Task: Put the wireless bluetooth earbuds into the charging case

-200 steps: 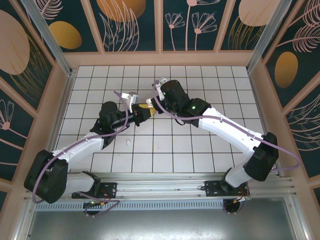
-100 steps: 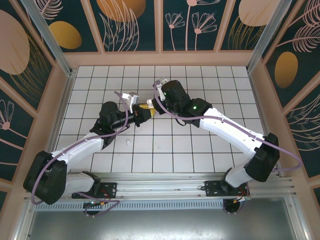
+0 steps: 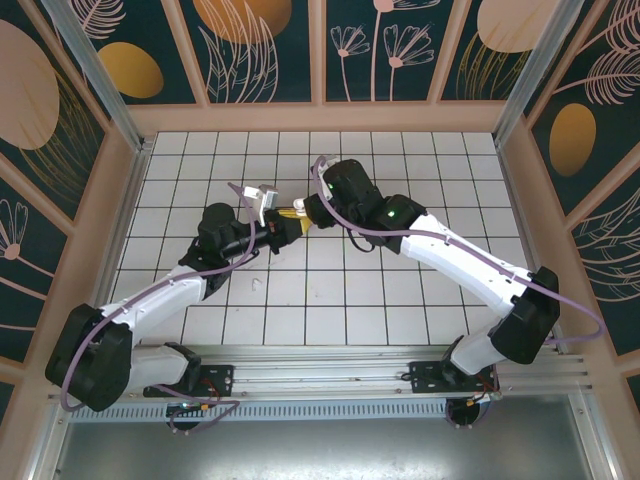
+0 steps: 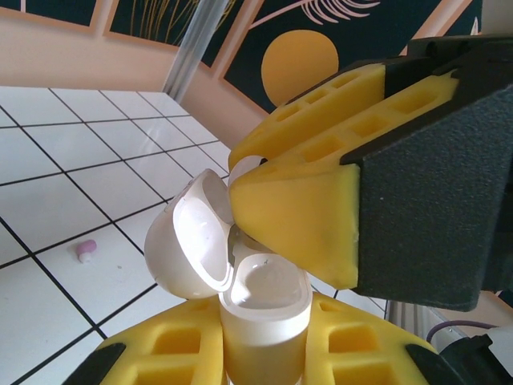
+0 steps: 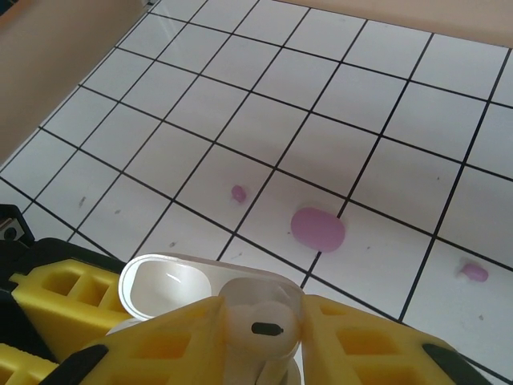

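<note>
Between the yellow pads of the left gripper (image 4: 264, 346), pressed hard on its lower half: one white charging case (image 4: 264, 301), upright, with its lid (image 4: 188, 241) swung open to one side. Just above the case mouth, the right gripper (image 4: 240, 172), pinching one white earbud (image 5: 261, 322) by both flanks. Firmness of that pinch: cannot tell. Seated in the well or merely poised over it: cannot tell either.

Likely trouble from here:
- Letting go before lining up with the well, at the price of a tumble onto the tiles (image 5: 200, 104).
- Pressing down off-centre and jamming against the rim.
- Clipping the open lid with a yellow finger, then snapping it shut or twisting the case out of the left clamp.

Little margin, given two sets of pads crowding one small opening.

Farther out on the tiles, well apart from the case: two pale purple earbuds (image 5: 238, 192), the second earbud (image 5: 473, 273) off to the right. Between them, one larger pale purple oval (image 5: 318, 228), possibly another case, not sure. From above, one tiny pale speck (image 3: 258, 283) on the floor near the left arm, too small to name.
</note>
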You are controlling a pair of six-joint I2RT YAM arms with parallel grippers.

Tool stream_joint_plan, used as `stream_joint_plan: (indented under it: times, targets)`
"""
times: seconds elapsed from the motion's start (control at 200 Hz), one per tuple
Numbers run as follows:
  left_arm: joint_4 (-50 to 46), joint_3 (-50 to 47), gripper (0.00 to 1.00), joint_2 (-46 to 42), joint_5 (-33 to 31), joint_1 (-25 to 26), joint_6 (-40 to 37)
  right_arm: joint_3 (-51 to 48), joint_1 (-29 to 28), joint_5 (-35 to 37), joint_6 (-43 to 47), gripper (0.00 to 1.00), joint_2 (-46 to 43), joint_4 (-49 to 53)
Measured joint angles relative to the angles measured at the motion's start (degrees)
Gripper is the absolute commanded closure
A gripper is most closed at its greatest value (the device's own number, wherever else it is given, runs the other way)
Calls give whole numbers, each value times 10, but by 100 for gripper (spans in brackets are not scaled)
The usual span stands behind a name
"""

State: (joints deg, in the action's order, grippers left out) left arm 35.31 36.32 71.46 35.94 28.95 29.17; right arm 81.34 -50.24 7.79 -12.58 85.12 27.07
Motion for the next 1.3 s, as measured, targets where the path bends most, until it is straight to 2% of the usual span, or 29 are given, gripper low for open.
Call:
stream_joint_plan:
  times: [1.296]
  targets:
    - [2,0,100,-41,-16,0,-17,80,0,-53,-43,53,16,62]
